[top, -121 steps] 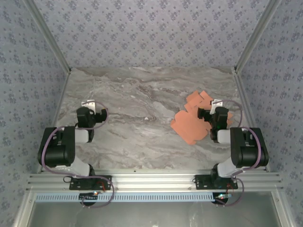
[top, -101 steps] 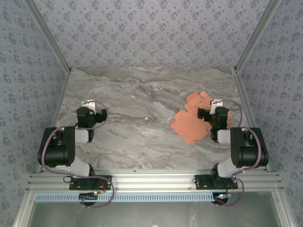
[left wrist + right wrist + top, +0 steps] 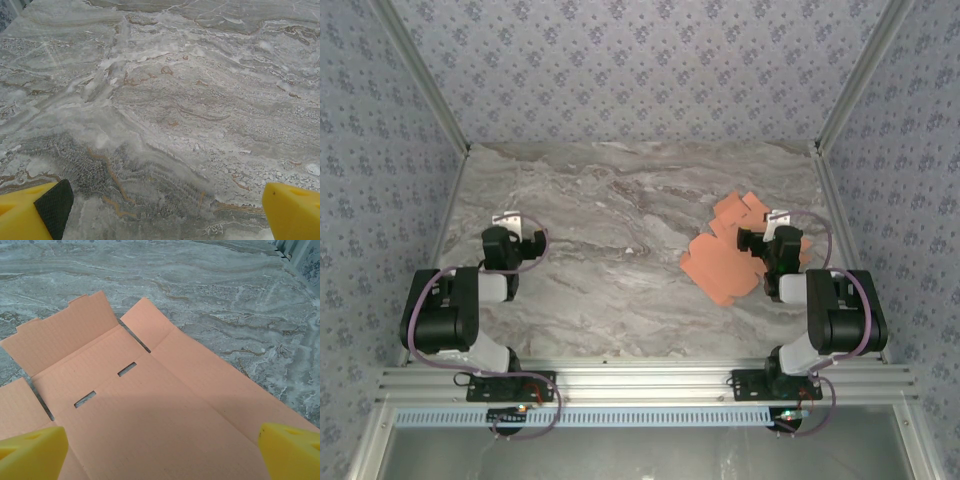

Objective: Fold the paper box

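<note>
Salmon card, thin and die-cut: the box (image 3: 718, 268) lies unfolded on the marble tabletop (image 3: 610, 215), right of centre in the top view, its near-right part hidden under my right hand (image 3: 766, 240). From the right wrist it covers the lower half of the frame, with creases, two slots (image 3: 127, 369) and a notched flap (image 3: 65, 335) at upper left.

I judge it very light, springy along the creases, and likely to skate on the polished stone if pushed. Lying flat, it gives me no edge to pinch from above, so I would go for the outer edge of a flap and pin the main panel with the other hand. A hard squeeze would dent it.

Both arms sit folded back, elbows near their bases, wrists pointing up the frame. The right hand hangs over the sheet, fingers wide apart and gripping nothing. The left hand (image 3: 510, 243) is just as wide, low over bare marble, well apart from the box.
</note>
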Motion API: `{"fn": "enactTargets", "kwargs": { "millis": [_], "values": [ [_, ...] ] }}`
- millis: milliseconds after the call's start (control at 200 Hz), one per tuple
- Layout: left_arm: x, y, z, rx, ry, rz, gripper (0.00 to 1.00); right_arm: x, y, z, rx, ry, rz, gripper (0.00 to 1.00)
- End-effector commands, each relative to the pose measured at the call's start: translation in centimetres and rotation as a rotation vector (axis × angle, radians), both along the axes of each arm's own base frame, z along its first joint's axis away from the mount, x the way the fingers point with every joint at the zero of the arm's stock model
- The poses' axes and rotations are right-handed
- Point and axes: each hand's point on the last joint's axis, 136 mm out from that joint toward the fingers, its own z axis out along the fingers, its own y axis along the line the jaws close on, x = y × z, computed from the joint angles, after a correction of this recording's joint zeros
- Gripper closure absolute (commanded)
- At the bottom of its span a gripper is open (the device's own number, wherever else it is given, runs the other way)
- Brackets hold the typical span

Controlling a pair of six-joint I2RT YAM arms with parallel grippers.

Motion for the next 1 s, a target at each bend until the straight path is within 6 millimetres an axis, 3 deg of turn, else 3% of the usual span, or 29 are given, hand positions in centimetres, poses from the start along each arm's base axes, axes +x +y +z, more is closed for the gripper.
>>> {"fn": "enactTargets", "kwargs": {
  "millis": [0,240,300,370,465,595,655,710,755,864,994],
  "values": [
    [0.8,0.0,1.5,0.005,-0.042,0.001,0.01,0.4,0.0,0.5,-0.005,-0.014,0.008,0.00],
    [0.8,0.4,1.7,0.012,-0.041,0.029,0.01,0.3,-0.1,0.7,0.010,-0.026,0.011,0.00],
    [0.7,0.1,2.7,0.042,-0.035,0.032,0.01,0.1,-0.7,1.6,0.012,-0.037,-0.024,0.00],
    [0.0,-0.6,5.5,0.152,0.007,0.074,0.01,-0.4,-2.0,3.0,0.032,0.006,-0.111,0.00],
    [-1.1,-4.1,10.4,0.287,-0.072,0.015,0.01,-1.7,-3.3,5.0,0.158,0.129,-0.259,0.00],
    [-2.9,-6.4,15.0,0.112,-0.049,-0.038,0.01,-3.8,-2.8,7.6,0.226,0.133,-0.325,0.00],
    [-3.7,-7.6,17.0,0.037,-0.054,-0.094,0.01,-5.2,-4.0,8.8,0.297,0.096,-0.432,0.00],
    [-4.8,-8.1,18.5,-0.020,-0.054,-0.117,0.01,-8.4,-5.9,8.3,0.420,0.137,-0.672,0.00],
    [-5.9,-7.2,19.5,-0.055,-0.035,-0.068,0.01,-10.5,-6.6,7.6,0.495,0.175,-0.784,0.00],
    [-9.1,-2.8,22.2,-0.155,0.003,0.201,0.01,-11.1,-5.8,5.7,0.665,0.270,-0.754,0.00],
    [-9.9,-3.4,25.2,-0.180,-0.059,0.089,0.01,-12.6,-4.4,2.9,0.788,0.429,-0.774,0.01]
  ]
}}
